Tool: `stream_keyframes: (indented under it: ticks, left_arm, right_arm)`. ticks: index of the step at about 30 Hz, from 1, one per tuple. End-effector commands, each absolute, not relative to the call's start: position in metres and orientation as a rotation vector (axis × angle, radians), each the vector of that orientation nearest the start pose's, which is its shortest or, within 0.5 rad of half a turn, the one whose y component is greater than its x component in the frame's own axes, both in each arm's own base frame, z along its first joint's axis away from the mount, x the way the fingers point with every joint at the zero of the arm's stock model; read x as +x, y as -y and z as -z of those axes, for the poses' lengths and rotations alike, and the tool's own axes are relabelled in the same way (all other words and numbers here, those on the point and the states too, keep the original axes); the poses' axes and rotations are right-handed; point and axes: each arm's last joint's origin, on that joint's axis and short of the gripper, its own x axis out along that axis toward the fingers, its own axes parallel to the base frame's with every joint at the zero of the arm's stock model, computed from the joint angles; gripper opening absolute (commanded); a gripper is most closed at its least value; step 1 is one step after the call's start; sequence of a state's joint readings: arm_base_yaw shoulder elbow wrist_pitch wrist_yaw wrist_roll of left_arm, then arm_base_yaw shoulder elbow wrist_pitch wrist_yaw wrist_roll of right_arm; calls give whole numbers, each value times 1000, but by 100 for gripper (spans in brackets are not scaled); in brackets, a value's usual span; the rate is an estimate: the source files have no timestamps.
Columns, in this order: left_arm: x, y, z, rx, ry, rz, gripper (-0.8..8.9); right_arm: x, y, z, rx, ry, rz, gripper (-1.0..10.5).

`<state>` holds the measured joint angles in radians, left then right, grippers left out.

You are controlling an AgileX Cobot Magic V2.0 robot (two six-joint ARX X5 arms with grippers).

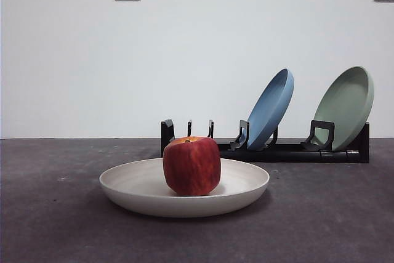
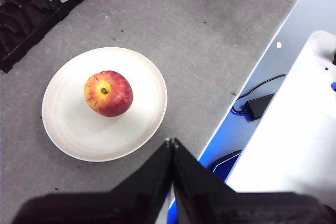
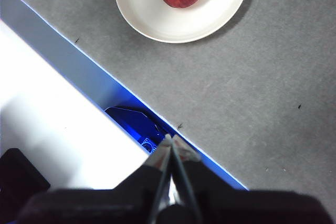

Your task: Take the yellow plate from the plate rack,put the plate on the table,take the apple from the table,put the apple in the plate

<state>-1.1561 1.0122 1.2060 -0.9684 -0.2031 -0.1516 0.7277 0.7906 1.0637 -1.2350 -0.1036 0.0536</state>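
On the bench [image 1: 49, 214], the apple [image 1: 191, 165] sits upright, stem dimple up, in the yellow plate [image 1: 141, 192], well apart from both pincers. Left pincer [image 2: 171, 141] and right pincer [image 3: 170, 138] hang over the bench's near edge, each pressed together and holding nothing. Behind stands the plate rack [image 1: 289, 152] with a blue plate [image 1: 271, 108] and a green plate [image 1: 346, 104].
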Motion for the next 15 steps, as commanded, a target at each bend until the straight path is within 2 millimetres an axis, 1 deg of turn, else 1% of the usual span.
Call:
stream_keyframes:
  ticks: [1,15]
  left_arm:
    - [77,161,-365,366,-690,844,-3]
    - [77,161,-365,365,-685,839,-3]
  right_arm:
    - [80,-75,-334,-251,-964,-733,0]
    - [80,-75,-334,-251,-964,-733,0]
